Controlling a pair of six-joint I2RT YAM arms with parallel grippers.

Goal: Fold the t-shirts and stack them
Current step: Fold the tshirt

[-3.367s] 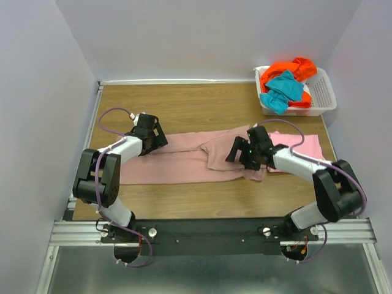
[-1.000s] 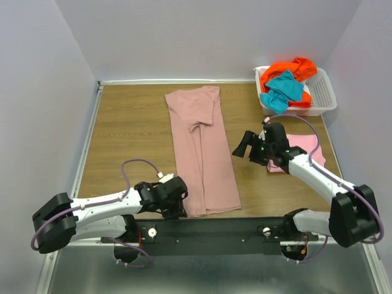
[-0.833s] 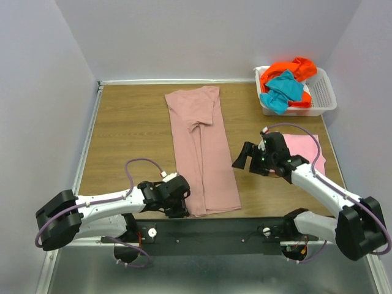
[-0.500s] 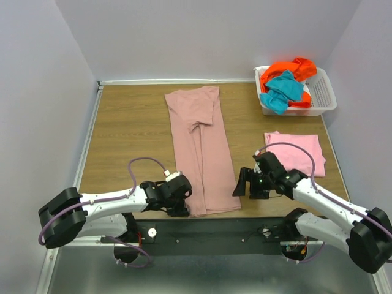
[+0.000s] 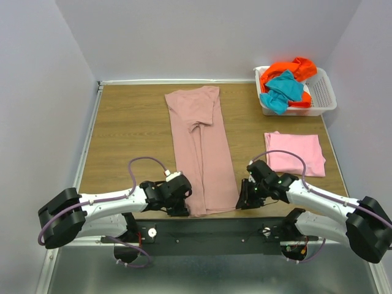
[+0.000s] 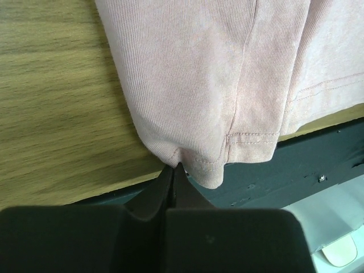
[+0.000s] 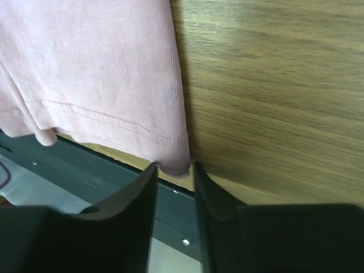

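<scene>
ok so the mauve shirt is folded into a long strip down the middle of the table, one end near the far edge and the hem just over the near edge. Both arms are low at that near end. The left gripper is on the hem's left corner, and in the left wrist view its fingers are pressed right together with a bit of the cloth pinched between the tips, so it's got hold of the shirt. The right gripper is at the hem's right corner. In the right wrist view its fingers are only narrowly apart, one on each side of the corner, which sits in the gap; the cloth doesn't look squeezed, so I wouldn't call it a grip. Off to the right the pink shirt lies folded flat, well apart from the mauve one. The orange shirt and teal shirt are bunched up in the basket at the far right corner
</scene>
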